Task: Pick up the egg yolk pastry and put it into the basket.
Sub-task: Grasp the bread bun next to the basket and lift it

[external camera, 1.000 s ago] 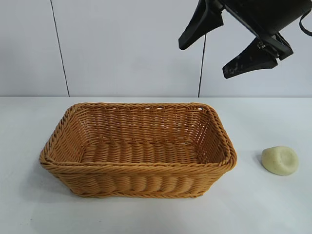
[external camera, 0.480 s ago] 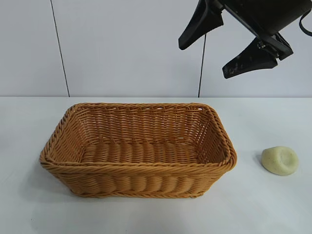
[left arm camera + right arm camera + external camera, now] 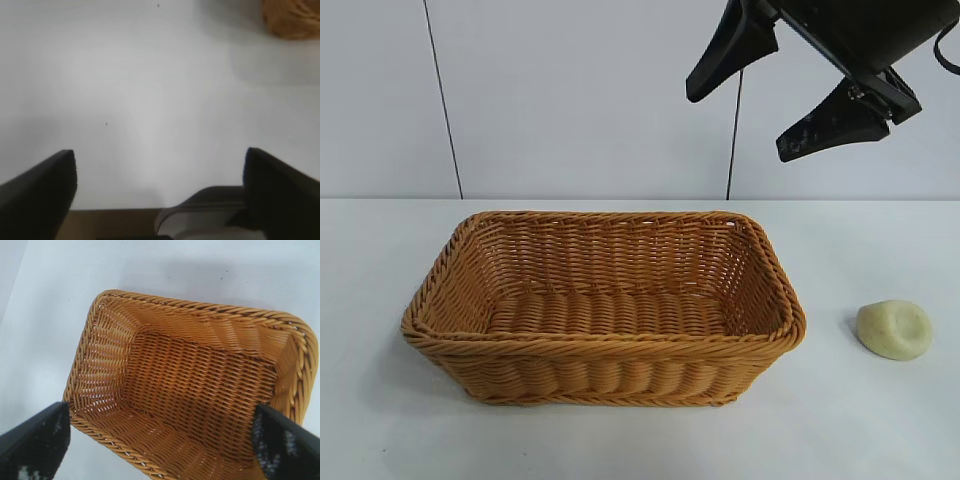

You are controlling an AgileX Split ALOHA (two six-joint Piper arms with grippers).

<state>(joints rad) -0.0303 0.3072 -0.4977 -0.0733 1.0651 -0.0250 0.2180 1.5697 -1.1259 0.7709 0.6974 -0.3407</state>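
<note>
1. Right gripper (image 3: 785, 95) hangs high above the basket's far right corner, jaws spread wide, nothing between them; its wrist view looks straight down into the basket (image 3: 195, 390), and the basket is bare inside

2. The egg yolk pastry (image 3: 894, 329) sits on the table (image 3: 860, 430) well right of the basket's right wall, apart from it, untouched, not yet picked up

3. Left gripper (image 3: 160, 175) is wide too and carries nothing, over bare table with only a corner of the basket showing

4. The pickup calls for the right gripper to swing right, away from the basket, and centre over the pastry

5. Come down with a finger on either side of the dome

6. Soft-looking lump, I reckon: close gently, or it squashes

7. Lift clear of the braided rim before crossing over
</note>
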